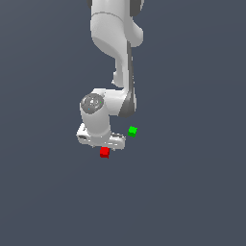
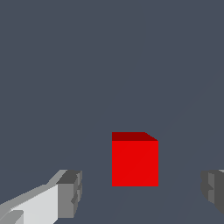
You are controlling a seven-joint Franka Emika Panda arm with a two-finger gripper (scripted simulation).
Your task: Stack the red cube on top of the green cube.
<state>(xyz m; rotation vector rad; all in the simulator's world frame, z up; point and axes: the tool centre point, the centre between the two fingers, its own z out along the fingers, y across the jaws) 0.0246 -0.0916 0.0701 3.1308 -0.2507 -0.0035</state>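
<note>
Approaching: the pincer (image 2: 140, 192) hangs low over the red cube (image 1: 104, 153), just below centre of the exterior view; no grasp is made yet.
Pincer state: spread wide and holding nothing. In the wrist view both fingertips (image 2: 70, 194) stand clear of the cube, with a visible gap on each side.
Red cube: resting on the grey tabletop (image 1: 192, 192), centred between the two fingers in the wrist view (image 2: 134, 162), its flat faces square to them.
Green cube: lying near the red cube (image 1: 132, 130), up and toward the exterior view's right, apart from it and not touching.
Step in hand: judged to be the final descent and closure on the red cube.
Method: lower straight down until the pads flank the side faces, then close evenly; keeping the cube centred should prevent it from twisting or skidding.
Edges: no tabletop edge shows in either view.
Open room: bare surface surrounds both cubes. The green cube sits close to the hand, so a vertical lift before any sideways travel appears advisable.
</note>
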